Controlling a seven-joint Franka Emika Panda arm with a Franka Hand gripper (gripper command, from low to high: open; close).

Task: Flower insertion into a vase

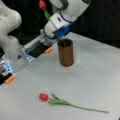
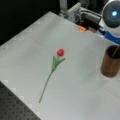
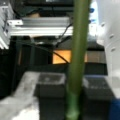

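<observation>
My gripper is shut on the green stem of a red flower, just left of and above the vase. Its bud points up and left, and its lower stem end slants into the open mouth of the copper-brown vase. In the wrist view the stem runs upright between the two dark pads, which press on it from both sides. A front view shows the vase at the right edge with the thin stem inside its rim. A second red flower lies flat on the table, also seen in a front view.
The white arm base and an aluminium rail with orange tabs stand at the table's left back. A front view shows the same rail at the top and a black perforated board at the bottom left.
</observation>
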